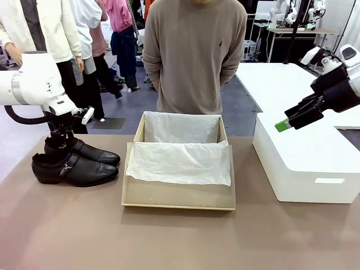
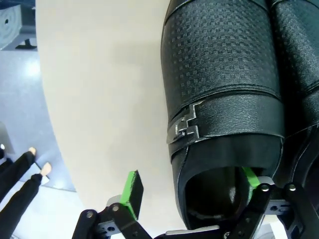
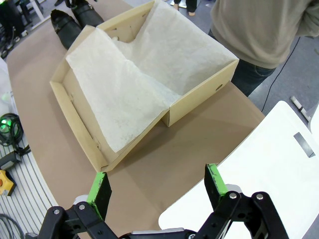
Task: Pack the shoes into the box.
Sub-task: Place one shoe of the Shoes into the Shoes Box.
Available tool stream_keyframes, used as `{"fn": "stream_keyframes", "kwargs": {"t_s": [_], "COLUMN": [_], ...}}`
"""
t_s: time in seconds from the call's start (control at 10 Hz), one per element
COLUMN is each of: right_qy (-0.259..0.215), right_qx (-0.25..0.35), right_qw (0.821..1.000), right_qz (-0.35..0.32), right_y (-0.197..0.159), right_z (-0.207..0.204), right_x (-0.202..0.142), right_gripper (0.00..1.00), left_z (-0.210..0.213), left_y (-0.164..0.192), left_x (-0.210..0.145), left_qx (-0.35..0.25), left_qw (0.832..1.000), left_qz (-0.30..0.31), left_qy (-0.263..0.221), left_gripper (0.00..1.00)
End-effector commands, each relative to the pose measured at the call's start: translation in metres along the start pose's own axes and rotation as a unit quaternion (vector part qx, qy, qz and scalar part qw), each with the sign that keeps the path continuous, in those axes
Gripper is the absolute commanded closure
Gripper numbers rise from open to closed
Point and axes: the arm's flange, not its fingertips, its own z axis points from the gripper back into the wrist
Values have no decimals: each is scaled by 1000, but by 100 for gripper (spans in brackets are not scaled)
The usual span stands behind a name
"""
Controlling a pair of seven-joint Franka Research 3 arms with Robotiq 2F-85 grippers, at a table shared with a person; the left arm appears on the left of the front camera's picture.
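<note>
Robotics laboratory, open-plan. A brown worktable (image 1: 169, 236) is flanked by a white left arm (image 1: 34, 84) and right arm (image 1: 343, 84). One person (image 1: 191, 56) stands at its far edge, with onlookers (image 1: 39, 28) behind on a grey floor (image 1: 239, 98). A further white table (image 1: 281, 84) stands at right. Beside the worktable, a yellow stop-button box (image 3: 4, 181), a green-lit device (image 3: 7, 124) and loose cables (image 3: 12, 152) lie on ribbed flooring (image 3: 30, 199).
</note>
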Motion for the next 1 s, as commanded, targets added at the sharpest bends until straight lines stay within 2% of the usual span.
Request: {"fn": "stream_keyframes", "kwargs": {"t_s": [0.0,0.3,0.4,0.9], "right_qy": [-10,-10,-10,-10], "right_qx": [7,7,7,7], "right_qw": [1000,1000,1000,1000], "right_qz": [11,11,11,11], "right_y": [-4,-4,-4,-4], "right_z": [-1,-1,-1,-1], "right_x": [0,0,0,0], "right_gripper": [0,0,0,0], "left_z": [2,3,2,4], "left_y": [6,6,7,7], "left_x": [-3,-3,-3,-4], "left_qx": [-16,-14,-14,-14], "left_qw": [1000,1000,1000,1000], "left_qz": [-6,-3,-3,-10], "left_qy": [-3,3,3,14], "left_gripper": [36,92,100,100]}}
